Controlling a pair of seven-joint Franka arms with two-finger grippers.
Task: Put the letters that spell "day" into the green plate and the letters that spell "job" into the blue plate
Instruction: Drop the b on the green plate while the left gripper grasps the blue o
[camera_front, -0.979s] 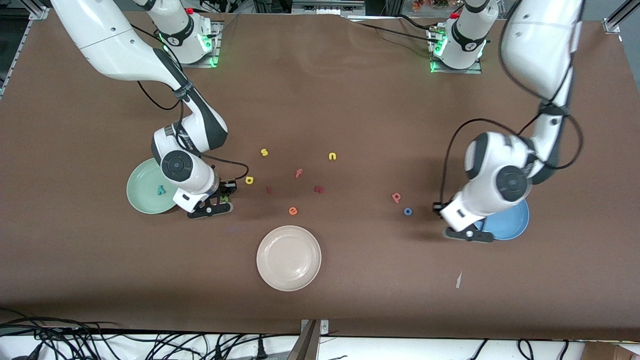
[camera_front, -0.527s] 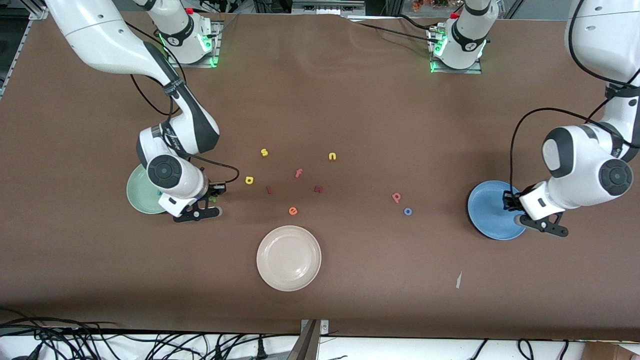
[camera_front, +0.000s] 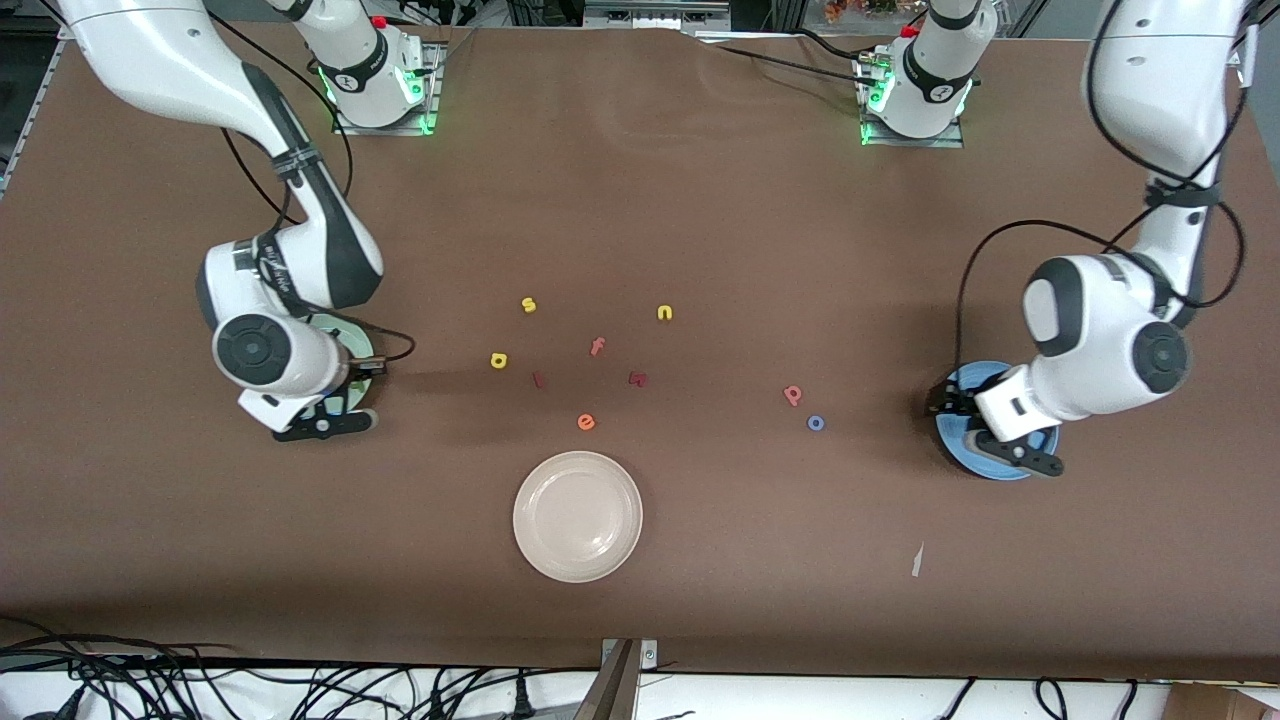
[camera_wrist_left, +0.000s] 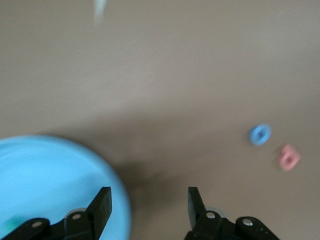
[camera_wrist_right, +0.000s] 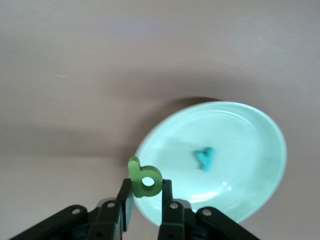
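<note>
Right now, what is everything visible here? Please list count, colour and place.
Mint-green round plate: one, toward the right arm's end.
Teal foam "y": one, in that plate.
Bright blue round plate: one, toward the left arm's end.
Cream-white round plate: one, nearest front camera.
Blue foam ring, salmon-pink foam letter: one each, adjacent.
Yellow foam letters: three, mid-table.
Pink "f", orange "e": one each, mid-table.
Dark red foam pieces: two, mid-table.
Right gripper: shut on olive green foam letter, over green plate's rim.
Left gripper: open, over blue plate's rim.
</note>
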